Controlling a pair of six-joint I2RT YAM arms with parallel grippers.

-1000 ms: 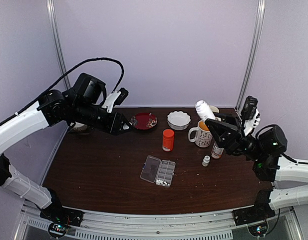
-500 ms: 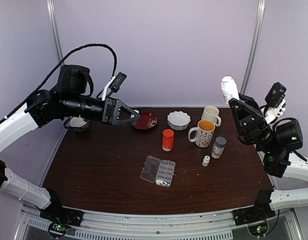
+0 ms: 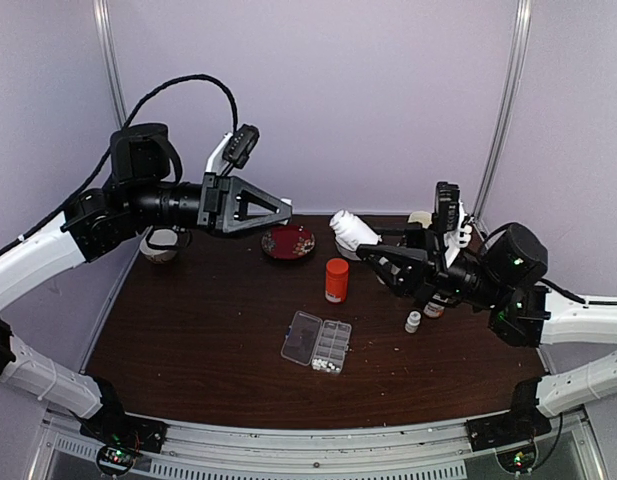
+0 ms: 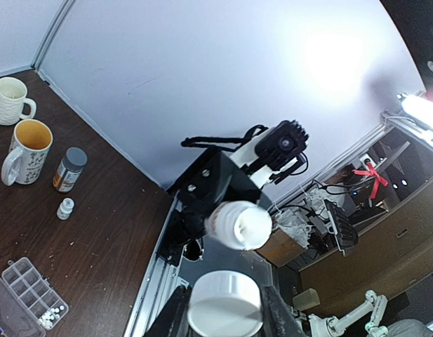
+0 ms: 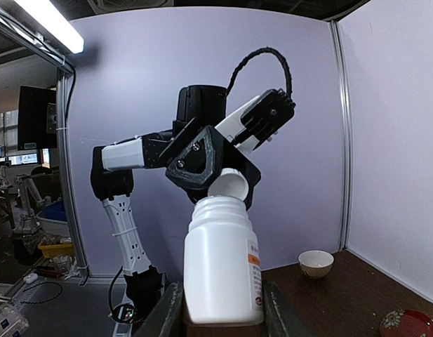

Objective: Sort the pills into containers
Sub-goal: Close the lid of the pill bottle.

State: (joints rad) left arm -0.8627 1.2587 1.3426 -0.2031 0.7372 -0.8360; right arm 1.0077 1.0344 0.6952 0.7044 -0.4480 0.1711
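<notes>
My left gripper (image 4: pixel 225 312) hangs high over the far left of the table (image 3: pixel 188 330), its fingers drawn in narrow on a white cap (image 4: pixel 225 298). My right gripper (image 5: pixel 222 312) clamps the lower part of a white bottle (image 5: pixel 222 263), held in the air over the back of the table and tipped on its side, its mouth pointing at the cap. From above a gap shows between the two. The pills (image 3: pixel 323 365) sit in the near cells of the organizer (image 3: pixel 331 338). It lies flat at mid-table with its lid (image 3: pixel 301 335) open to the left, just in front of an orange bottle (image 3: pixel 336 280).
</notes>
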